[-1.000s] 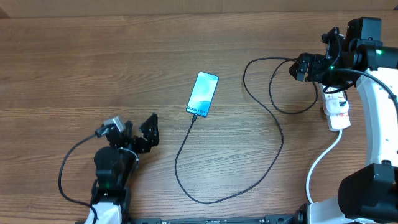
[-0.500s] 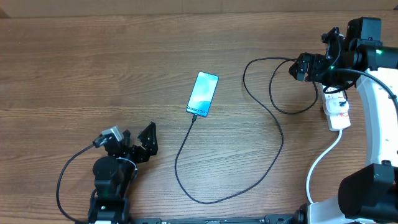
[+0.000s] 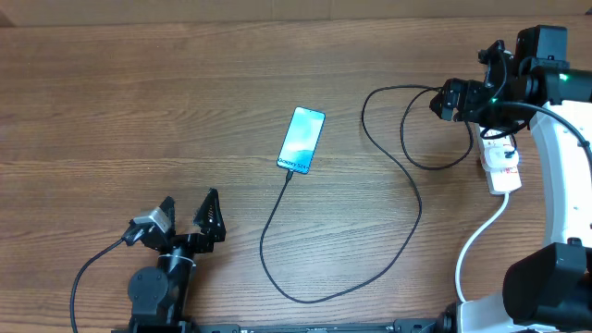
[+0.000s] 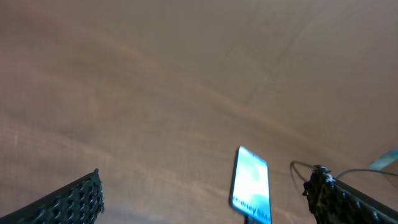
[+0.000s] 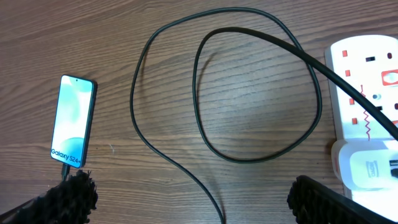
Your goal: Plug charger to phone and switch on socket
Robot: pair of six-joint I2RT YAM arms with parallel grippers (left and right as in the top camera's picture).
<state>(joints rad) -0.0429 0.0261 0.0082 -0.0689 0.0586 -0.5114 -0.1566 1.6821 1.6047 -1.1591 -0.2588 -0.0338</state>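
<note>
Now the left hand (image 3: 188, 208) has withdrawn from the phone (image 3: 302, 141). Over the last second it has slid back toward the near edge of the table (image 3: 139, 92) and stands well apart from the phone, on the side of the short edge that carries the small dark text. We read this as a release-and-retreat move: the charger (image 3: 277, 231) meets that same short edge, and in the right wrist view its connector appears seated there, so we judge the plugging step complete.

Left hand: fingers spread wide, holding nothing and touching nothing – the phone seen between them in the left wrist view lies further off across the table.

Right hand (image 5: 189, 193): it has not moved in that second. Its fingers are also spread wide and empty. It hovers on the far side of the phone from the left hand, above the loops of the charger.

The socket (image 3: 502, 166) lies well apart from the phone, beyond those loops, with a white adapter (image 5: 367, 165) plugged into it. We cannot tell from these views whether its switch is on. We judge the switch to be the remaining step – the right hand is the nearer one for it.
</note>
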